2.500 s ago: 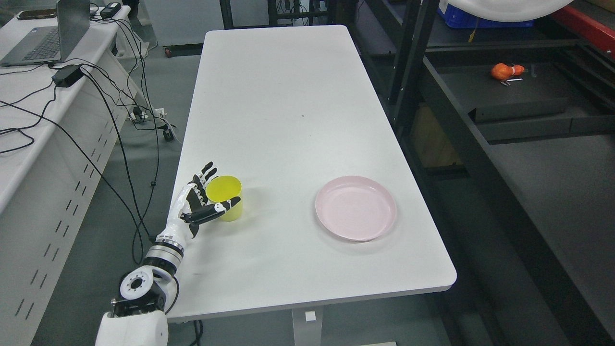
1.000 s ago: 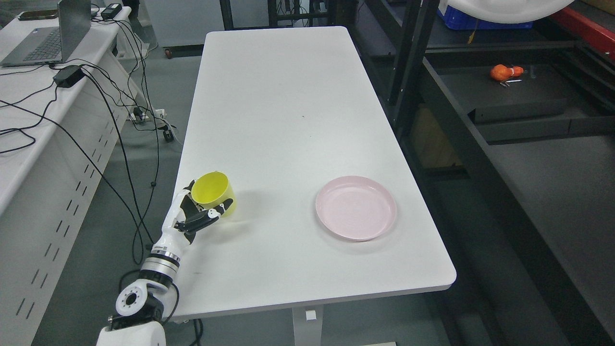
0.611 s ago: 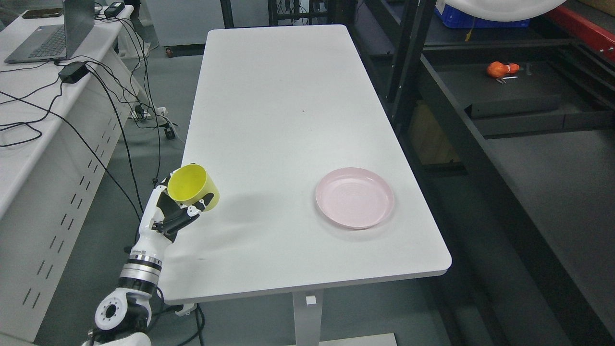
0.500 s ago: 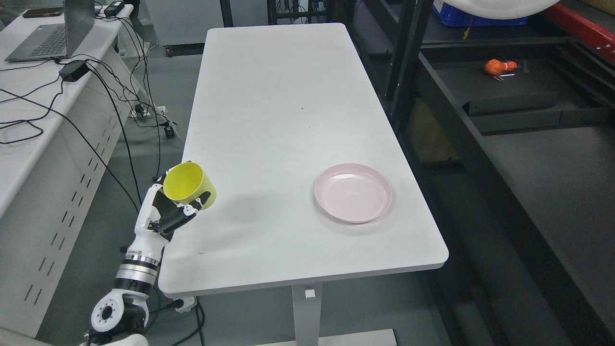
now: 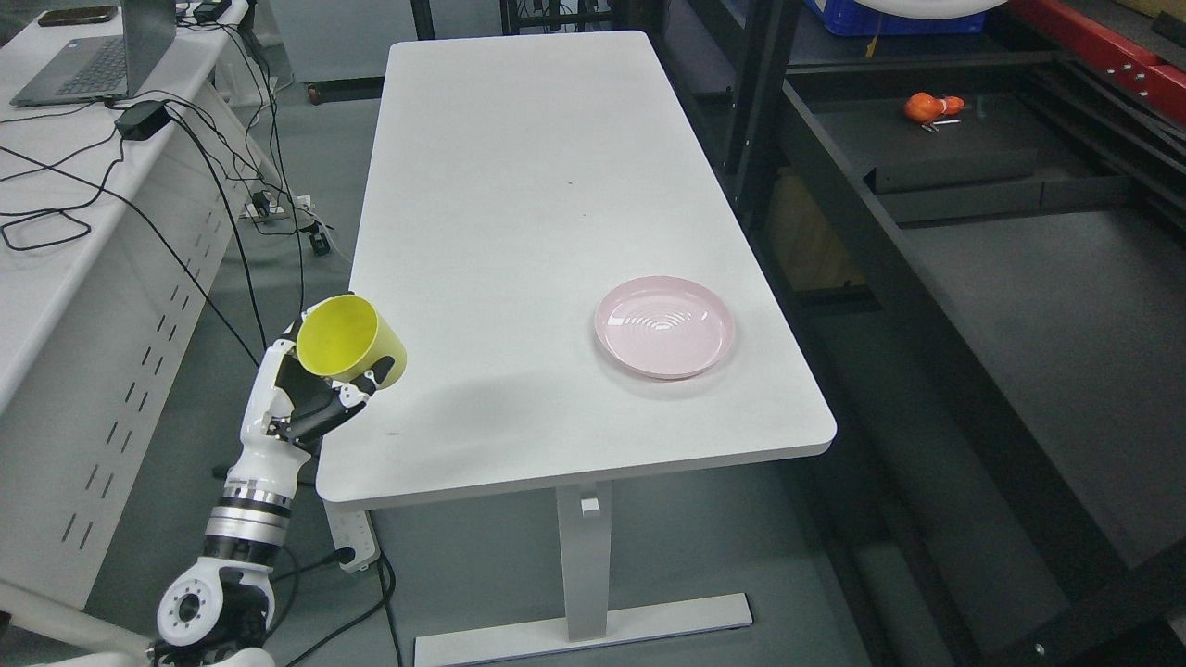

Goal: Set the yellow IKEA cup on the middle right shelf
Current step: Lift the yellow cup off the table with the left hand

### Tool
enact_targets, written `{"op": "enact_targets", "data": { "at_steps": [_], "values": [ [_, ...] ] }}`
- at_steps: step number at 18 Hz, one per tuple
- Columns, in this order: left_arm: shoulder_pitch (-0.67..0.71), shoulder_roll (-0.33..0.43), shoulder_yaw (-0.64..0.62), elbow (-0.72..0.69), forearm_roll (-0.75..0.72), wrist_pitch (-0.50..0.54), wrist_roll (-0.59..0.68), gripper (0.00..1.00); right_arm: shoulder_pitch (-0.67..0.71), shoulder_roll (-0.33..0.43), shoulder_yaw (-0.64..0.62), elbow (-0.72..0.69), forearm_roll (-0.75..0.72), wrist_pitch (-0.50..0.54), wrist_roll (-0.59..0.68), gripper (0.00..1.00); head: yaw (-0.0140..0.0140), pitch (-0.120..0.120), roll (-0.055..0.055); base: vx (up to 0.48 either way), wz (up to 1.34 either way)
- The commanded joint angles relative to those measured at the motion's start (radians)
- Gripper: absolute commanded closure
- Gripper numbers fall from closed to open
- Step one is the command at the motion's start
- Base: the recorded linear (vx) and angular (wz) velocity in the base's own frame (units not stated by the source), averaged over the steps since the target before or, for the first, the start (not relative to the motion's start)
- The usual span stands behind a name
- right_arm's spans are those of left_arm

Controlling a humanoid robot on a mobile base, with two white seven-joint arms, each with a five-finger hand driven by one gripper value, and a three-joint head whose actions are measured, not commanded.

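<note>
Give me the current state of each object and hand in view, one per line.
yellow cup: lifted off the table, tilted, mouth toward camera, empty.
left hand: shut on the yellow cup, at the table's near-left edge.
right hand: not in view.
pink plate: flat on the white table, empty, untouched.
laptop: open, on the side desk.
orange object: lying on the black shelf at right.

Left hand [image 5: 306, 394] raised, fingers curled in a grasp, wrist tilted
</note>
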Motion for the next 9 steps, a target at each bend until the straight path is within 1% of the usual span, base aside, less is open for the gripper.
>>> {"op": "enact_targets", "data": {
  "at_steps": [1,9],
  "values": [
    [0.008,0.018,-0.010,-0.067,0.002,0.001,0.000,0.99,0.014,-0.017,0.017,0.000,-0.025,0.001,-0.001,0.01,0.0000,0.000,0.000,-0.159,0.08],
    [0.009,0.018,-0.062,-0.067,0.002,-0.002,0.003,0.98,0.014,-0.017,0.017,0.000,-0.025,0.001,-0.001,0.01,0.0000,0.000,0.000,-0.204,0.09]
  ]
}}
